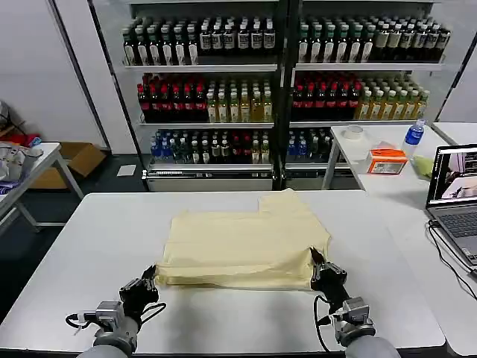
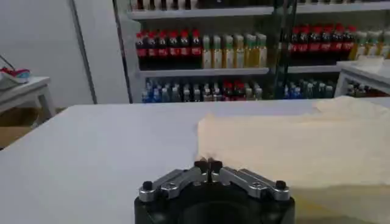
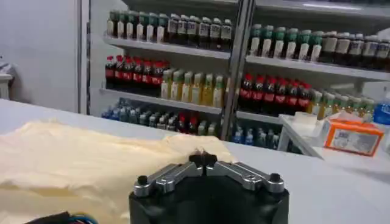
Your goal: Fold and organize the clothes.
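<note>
A white table (image 1: 89,246) stands in front. Far behind it, glass-fronted shelves (image 1: 283,67) hold rows of bottles (image 1: 201,37). To the right, a laptop (image 1: 456,195) sits open. On a far right table are an orange box (image 1: 387,160) and a water bottle (image 1: 412,138). At far left, a cardboard box (image 1: 74,160) rests on the floor.

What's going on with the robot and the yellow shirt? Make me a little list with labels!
Shirt: pale yellow T-shirt, partly folded, lying flat on the white table
Left claw: shut, at the shirt's near left corner
Right claw: shut, at the shirt's near right corner
Holding the shirt: cannot tell
Behind the table: shelves of drink bottles
Robot's right side: a laptop on another table
</note>
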Tool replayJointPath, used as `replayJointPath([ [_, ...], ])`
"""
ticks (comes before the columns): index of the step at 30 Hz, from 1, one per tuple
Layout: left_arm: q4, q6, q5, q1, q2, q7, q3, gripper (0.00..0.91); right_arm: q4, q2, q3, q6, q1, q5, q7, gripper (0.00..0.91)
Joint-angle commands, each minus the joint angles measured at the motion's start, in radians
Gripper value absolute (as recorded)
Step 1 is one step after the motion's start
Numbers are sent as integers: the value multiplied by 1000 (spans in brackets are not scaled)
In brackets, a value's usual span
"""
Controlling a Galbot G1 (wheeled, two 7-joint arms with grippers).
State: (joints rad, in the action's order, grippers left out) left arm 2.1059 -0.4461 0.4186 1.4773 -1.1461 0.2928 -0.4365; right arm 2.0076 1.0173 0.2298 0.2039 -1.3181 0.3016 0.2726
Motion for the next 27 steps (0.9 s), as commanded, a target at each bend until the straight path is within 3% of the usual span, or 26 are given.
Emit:
replayJointPath([
  [1, -75, -2, -4, -56, 9, 0, 28, 20, -100, 1, -53, 0, 143, -18, -3, 0],
  [12, -128, -1, -15, -95, -10, 5, 50, 40, -209, 21, -138, 30, 226, -37, -14, 0],
  [13, -129, -1, -15, -96, -11, 5, 50, 181, -209, 24, -139, 38, 223, -39, -15, 111],
  [14, -131, -1, -15, -98, -11, 6, 49, 413, -205, 25, -138, 47, 214, -39, -16, 464],
  [15, -132, -1, -14, -99, -11, 7, 47, 877, -196, 25, -133, 51, 200, -38, -19, 907],
  [16, -132, -2, -12, -99, -11, 6, 46, 907, -190, 25, -129, 51, 198, -38, -21, 907],
  [27, -36, -1, -1, -3, -37, 0, 6, 907, -29, -6, 27, 23, 2, -14, -25, 907],
])
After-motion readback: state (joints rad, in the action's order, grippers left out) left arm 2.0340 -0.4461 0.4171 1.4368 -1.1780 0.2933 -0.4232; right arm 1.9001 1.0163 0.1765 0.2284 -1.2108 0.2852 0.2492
